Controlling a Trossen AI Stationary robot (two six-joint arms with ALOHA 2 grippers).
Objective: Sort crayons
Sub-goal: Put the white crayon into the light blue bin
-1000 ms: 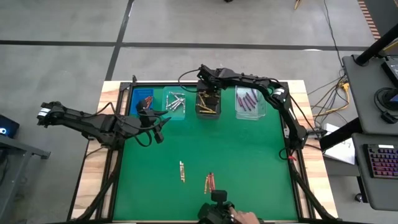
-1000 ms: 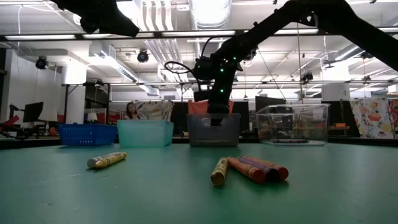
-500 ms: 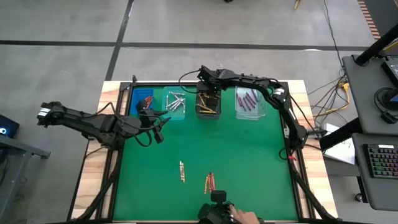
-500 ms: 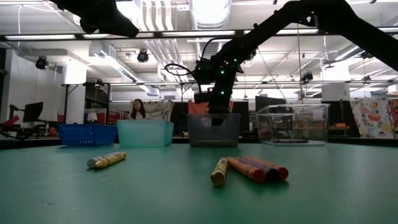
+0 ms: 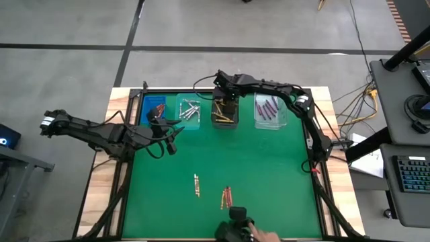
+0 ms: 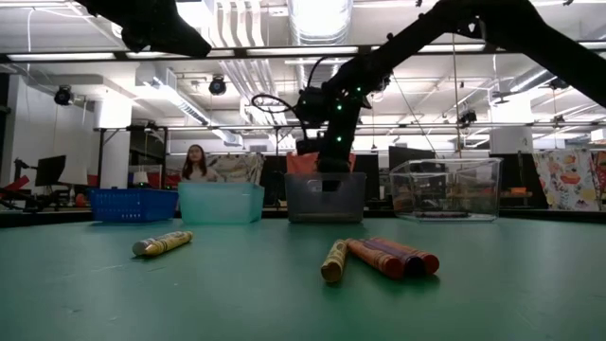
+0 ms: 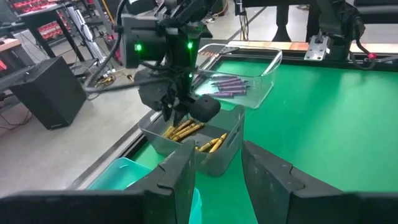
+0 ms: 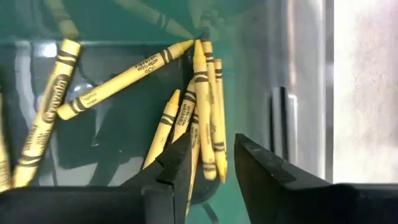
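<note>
**A:** Where is your right end effector (image 5: 225, 102)?

**B:** It hangs over the grey bin (image 5: 224, 111) in the far row, tips pointing down into it. In the right wrist view your fingers (image 8: 171, 177) stand slightly apart with nothing between them, and the gold crayons (image 8: 198, 118) lie loose on the bin floor below.

**A:** And your left one?

**B:** Your left end effector (image 5: 172, 132) hovers over the green counter (image 5: 269, 175) near the blue bin (image 5: 153, 109) and the teal bin (image 5: 189, 112). Its fingers (image 7: 180, 180) are spread with a clear gap, holding nothing.

**A:** Where do the crayons sit?

**B:** You have red ones (image 5: 158, 107) in the blue bin, silver-grey ones (image 5: 190, 110) in the teal bin, gold ones in the grey bin and purple ones (image 5: 269, 107) in the clear bin (image 5: 271, 111). On the counter near you lie two crayons side by side, one silver-grey and one gold. Well apart from them sits a small cluster of crayons (image 6: 381, 257), lying side by side and touching, with a gold one at one edge.

**A:** Anyone in the room?

**B:** A person (image 6: 195, 163) shows far behind the bins in the low view.
</note>
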